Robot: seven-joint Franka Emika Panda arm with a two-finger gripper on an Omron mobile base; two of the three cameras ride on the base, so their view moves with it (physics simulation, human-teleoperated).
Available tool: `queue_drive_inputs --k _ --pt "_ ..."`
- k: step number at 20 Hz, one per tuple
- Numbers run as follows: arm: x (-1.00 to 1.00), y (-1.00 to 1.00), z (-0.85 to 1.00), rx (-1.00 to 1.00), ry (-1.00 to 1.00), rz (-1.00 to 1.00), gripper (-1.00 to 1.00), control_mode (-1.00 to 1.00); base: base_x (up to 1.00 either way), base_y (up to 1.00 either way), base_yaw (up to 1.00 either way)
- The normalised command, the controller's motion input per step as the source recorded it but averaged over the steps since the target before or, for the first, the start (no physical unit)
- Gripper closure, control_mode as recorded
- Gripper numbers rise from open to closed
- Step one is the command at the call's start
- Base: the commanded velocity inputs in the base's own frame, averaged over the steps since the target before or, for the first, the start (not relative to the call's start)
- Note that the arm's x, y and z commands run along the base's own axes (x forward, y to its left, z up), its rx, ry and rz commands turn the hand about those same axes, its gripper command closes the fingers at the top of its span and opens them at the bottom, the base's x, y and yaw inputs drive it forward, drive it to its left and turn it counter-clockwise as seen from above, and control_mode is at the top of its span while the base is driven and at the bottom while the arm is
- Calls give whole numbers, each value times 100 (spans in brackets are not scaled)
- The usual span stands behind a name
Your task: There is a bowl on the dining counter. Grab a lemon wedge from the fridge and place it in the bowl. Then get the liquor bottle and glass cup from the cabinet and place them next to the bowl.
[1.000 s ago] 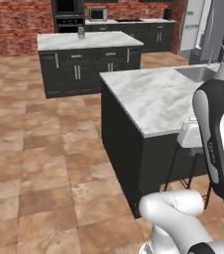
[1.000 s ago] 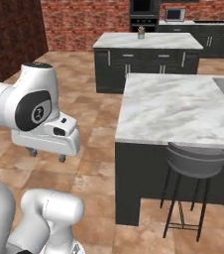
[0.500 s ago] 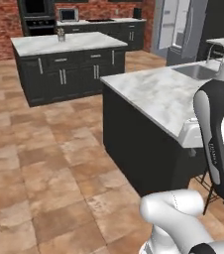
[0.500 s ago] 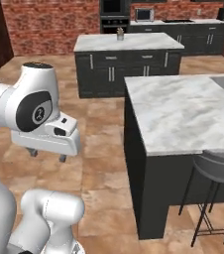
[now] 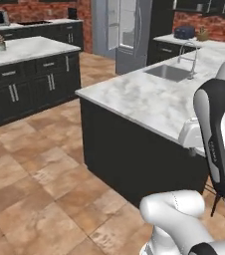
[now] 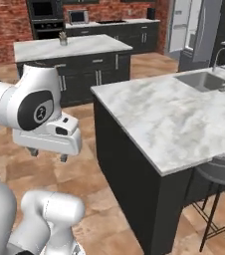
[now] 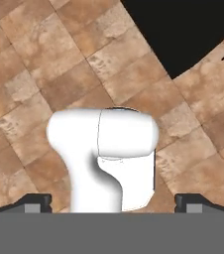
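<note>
The two-finger gripper point(image 6: 47, 153) hangs empty, tips apart, beside the marble-topped dark island point(image 6: 184, 124). Judging so, the lemon step is in hand; next, drive toward the tall grey fridge point(image 5: 127, 32) beyond the island.

The tabletop point(image 6: 184, 124) is polished white marble with grey veining, over a matt black cabinet base point(image 5: 129, 154). The floor point(image 5: 30, 199) is rough-looking brown stone tile. The sink point(image 6: 201, 79) and faucet point(image 5: 189, 55) look like brushed metal. The back wall point(image 6: 5, 22) is red brick.
</note>
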Motion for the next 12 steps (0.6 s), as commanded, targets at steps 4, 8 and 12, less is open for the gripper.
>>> queue_drive_inputs --k 4,8,12 --pt "0 0 0 0 0 0 -100 100 48 100 -53" --pt "0 0 0 0 0 0 -100 100 28 100 -43" --pt "0 0 0 0 0 0 -100 100 19 100 -34"
